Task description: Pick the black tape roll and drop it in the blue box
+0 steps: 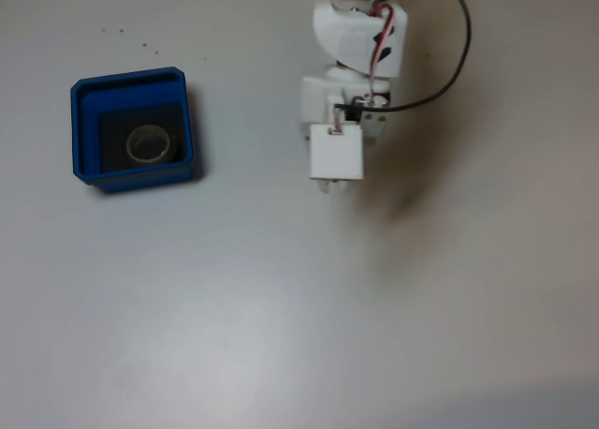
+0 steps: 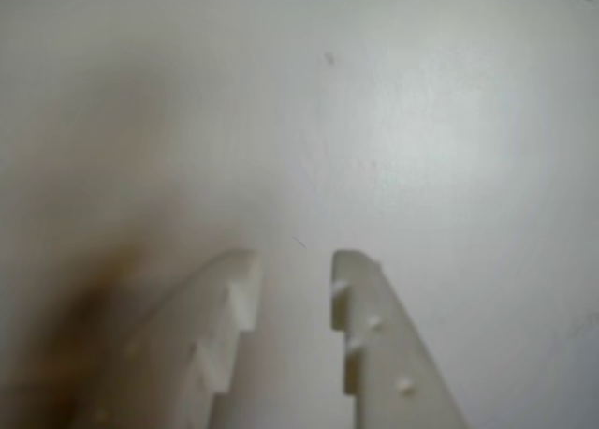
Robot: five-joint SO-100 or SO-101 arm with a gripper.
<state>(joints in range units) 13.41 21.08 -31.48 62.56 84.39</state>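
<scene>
Fixed view: black tape roll (image 1: 150,144) inside blue box (image 1: 133,129), fingers (image 2: 360,307) well apart.

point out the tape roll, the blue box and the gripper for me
tape roll (image 1: 150,143), fixed view, on its pale inner core.
blue box (image 1: 131,81), fixed view, on its far rim.
gripper (image 2: 295,270), wrist view, midway between the fingertips, which stand apart.

Gripper: we see our gripper (image 2: 295,265) coming in from the bottom edge of the wrist view, white, two fingers (image 2: 370,345) parted with a clear gap.
Contents: we hold nothing between the jaws.
Finger faces: we note stepped notches and small bumps.
Table: we look down at a pale, plain table (image 2: 421,120).
Shadow: we see a dark blur at lower left.
</scene>
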